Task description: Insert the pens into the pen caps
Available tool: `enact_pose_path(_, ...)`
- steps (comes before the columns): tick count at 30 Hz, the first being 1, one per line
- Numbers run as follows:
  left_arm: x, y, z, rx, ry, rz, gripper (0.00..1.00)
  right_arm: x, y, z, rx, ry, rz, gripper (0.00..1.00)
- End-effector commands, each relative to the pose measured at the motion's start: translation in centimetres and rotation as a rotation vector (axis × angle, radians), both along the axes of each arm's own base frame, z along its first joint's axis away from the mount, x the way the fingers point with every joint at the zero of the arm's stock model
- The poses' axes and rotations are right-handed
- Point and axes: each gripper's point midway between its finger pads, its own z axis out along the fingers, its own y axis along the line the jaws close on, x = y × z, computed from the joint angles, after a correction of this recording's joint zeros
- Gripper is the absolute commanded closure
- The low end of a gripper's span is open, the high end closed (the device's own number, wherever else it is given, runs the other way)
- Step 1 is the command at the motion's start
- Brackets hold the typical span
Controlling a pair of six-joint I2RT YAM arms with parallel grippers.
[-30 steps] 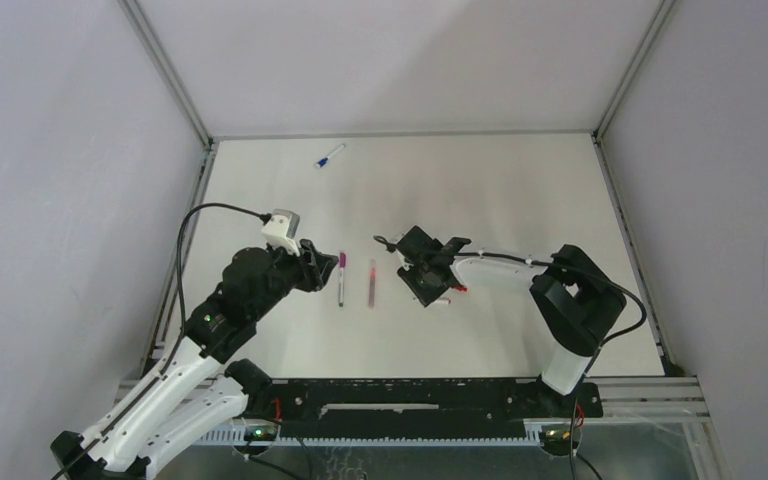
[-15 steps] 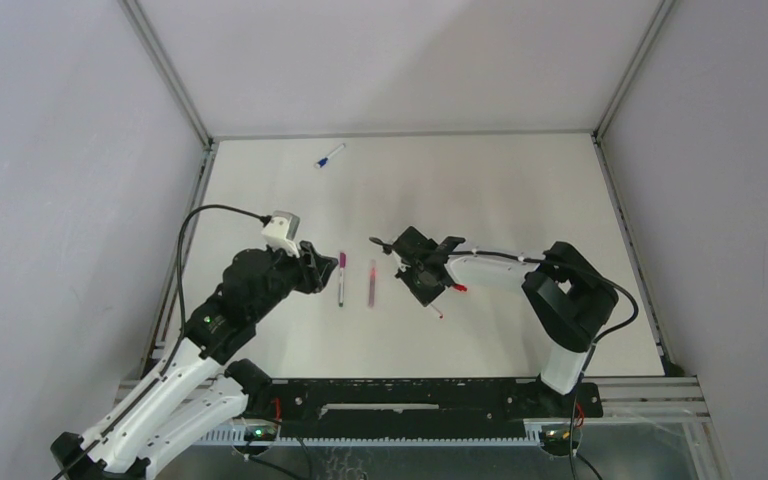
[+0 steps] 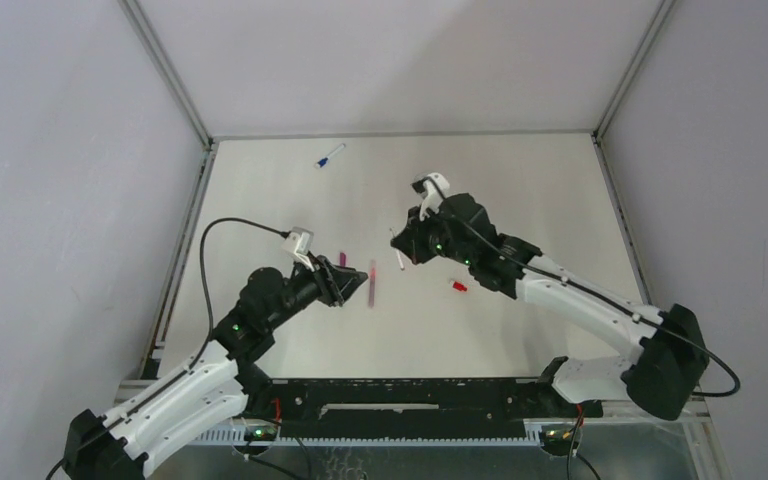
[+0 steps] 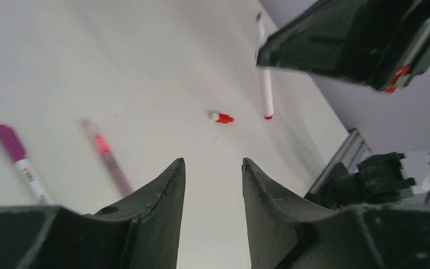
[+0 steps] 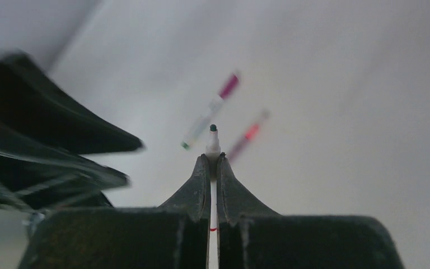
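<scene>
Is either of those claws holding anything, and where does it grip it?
The right gripper pinches a white pen by its barrel; the left gripper holds nothing.

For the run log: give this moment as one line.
right gripper: shut on white pen | left gripper: open, empty | red cap: lying loose

Beyond the left hand's [image 4: 210,163] parted fingers, a red cap [image 4: 221,117] lies on the desk [image 4: 117,56]; the right hand [image 4: 266,53] grips a white pen [image 4: 266,95].
</scene>
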Motion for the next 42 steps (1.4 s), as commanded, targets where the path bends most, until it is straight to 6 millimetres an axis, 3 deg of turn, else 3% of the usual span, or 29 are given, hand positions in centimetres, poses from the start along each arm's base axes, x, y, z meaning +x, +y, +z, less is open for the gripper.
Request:
enact_pose_path(1,-0.8,-2.4,4.9,-0.203,-0.116,-0.090,0.53,-0.1,2.2,6.2,0.269,-0.063,-0.013,1.00)
enact_pose_path(4,-1.2,-3.3,5.9,-0.257,-0.134,-0.133,0.52,-0.5,2.5,7.1,0.288,-0.085,-0.013,1.00)
enact_pose_path(10,-1.3,-3.9,7.1,-0.332,-0.154,-0.158,0.51,-1.4,2.7,6.7,0.266,-0.080,-0.003,1.00)
enact_pose_path(17,-1.3,-4.5,6.4,-0.321,-0.138,-0.169,0.50,-2.3,3.1,8.2,0.292,-0.122,0.013,1.00)
enact_pose_path(30,-1.1,-5.1,5.5,-0.291,-0.126,-0.171,0.50,-3.2,3.5,9.0,0.321,-0.120,0.046,1.00)
enact_pose_path(40,-0.6,-5.0,6.3,-0.289,-0.160,-0.154,0.60,-4.0,4.7,9.0,0.347,-0.100,0.095,1.00)
enact_pose_path(42,-0.6,-5.1,6.5,-0.291,-0.166,-0.155,0.66,-4.2,5.0,8.9,0.349,-0.095,0.103,1.00)
